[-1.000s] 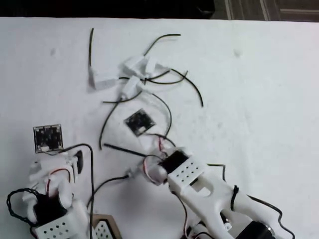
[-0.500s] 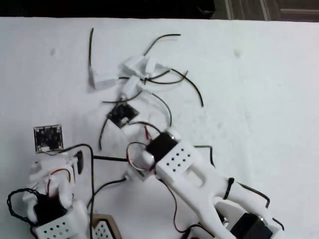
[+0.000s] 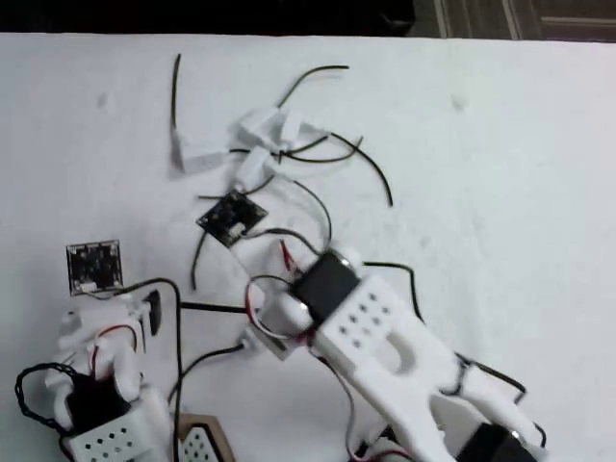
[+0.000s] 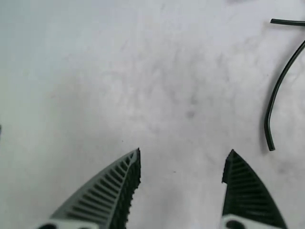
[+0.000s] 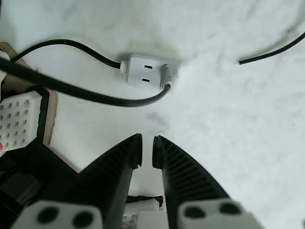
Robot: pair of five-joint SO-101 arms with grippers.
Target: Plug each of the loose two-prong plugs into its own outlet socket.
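A heap of white plugs and sockets (image 3: pixel 255 144) with black cords lies at the back of the white table (image 3: pixel 500 173). In the right wrist view a white two-slot socket (image 5: pixel 143 71) on a black cord lies just ahead of my right gripper (image 5: pixel 147 151). A small white piece (image 5: pixel 169 74) sits against the socket's end. That gripper is nearly shut, with a small gap between its fingertips. My right arm (image 3: pixel 371 332) reaches from the front right to mid-table. My left gripper (image 4: pixel 183 160) is open over bare table, a black cord end (image 4: pixel 270 114) beside it. My left arm (image 3: pixel 96 385) sits at the front left.
The black square just in front of the heap is the camera board on my right arm, and a second one (image 3: pixel 93 266) at the left is on my left arm. A brown base piece (image 3: pixel 197 438) sits at the front edge. Loose black cords (image 3: pixel 197 255) cross mid-table.
My right arm swung left, then drew back a little. The black square camera board on it moved up and left toward the heap. The left arm kept still.
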